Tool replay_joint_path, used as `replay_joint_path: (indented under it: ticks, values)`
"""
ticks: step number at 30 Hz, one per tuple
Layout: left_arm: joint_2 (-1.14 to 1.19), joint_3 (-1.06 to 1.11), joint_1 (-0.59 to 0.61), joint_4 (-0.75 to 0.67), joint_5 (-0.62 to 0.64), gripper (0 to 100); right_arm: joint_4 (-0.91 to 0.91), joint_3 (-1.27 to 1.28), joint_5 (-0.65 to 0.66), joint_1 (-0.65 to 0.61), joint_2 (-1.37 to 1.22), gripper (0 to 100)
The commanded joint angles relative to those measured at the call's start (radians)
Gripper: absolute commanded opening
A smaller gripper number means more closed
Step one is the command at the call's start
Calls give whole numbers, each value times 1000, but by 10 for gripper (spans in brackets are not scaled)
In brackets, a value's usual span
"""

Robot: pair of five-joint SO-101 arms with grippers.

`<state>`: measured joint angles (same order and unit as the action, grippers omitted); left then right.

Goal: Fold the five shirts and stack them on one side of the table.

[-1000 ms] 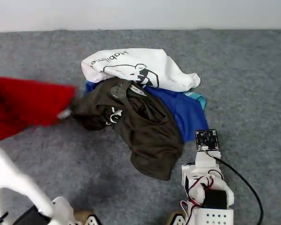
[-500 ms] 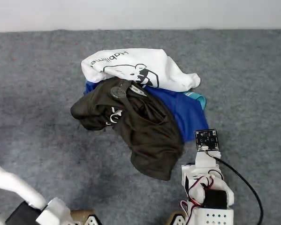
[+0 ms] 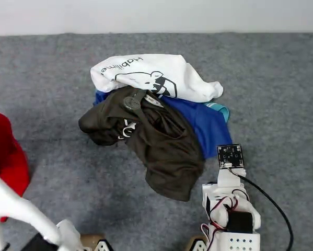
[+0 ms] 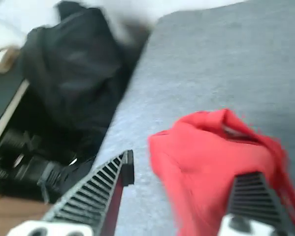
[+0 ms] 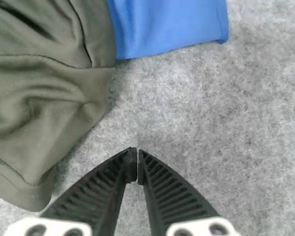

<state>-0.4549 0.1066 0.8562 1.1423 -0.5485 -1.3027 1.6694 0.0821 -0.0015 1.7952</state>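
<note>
- We look down on a grey table with a carpet-like texture; a white wall runs along its far edge.
- At the far left edge lies the red shirt, crumpled and well apart from the other shirts; the white left arm crosses just in front of it.
- In the left wrist view, the left gripper stands wide open; the red shirt sits bunched between its two ribbed black fingers; we cannot tell whether either finger touches the cloth.
- In the middle of the table sits a loose pile; the white shirt with dark print lies at its far side; the olive shirt sprawls over the near side; the blue shirt lies beneath both; a teal shirt peeks out at the pile's right edge.
- At the near right stands the right arm, just beside the olive shirt's hem.
- In the right wrist view, the right gripper is closed, its tips touching, holding nothing; it hangs over bare table near the olive shirt and the blue shirt.
</note>
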Motion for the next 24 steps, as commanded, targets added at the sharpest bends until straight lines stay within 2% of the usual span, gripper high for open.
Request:
replay_joint_path:
  ticks: [1,6,10,14,17,21,24]
  values:
    - [-117,-50,-157,164,-8,312,-2,14,11,1,8,9]
    - [-152,-48,-385,330,35,312,-2,14,11,1,8,9]
    - [-133,-48,-404,327,66,311,-2,14,11,1,8,9]
    - [-48,-48,-278,307,21,271,-2,14,11,1,8,9]
    - [31,-50,-110,235,-48,242,-2,14,11,1,8,9]
    - [117,-53,126,9,-68,231,-2,14,11,1,8,9]
    - [166,-53,256,-161,-69,223,-2,14,11,1,8,9]
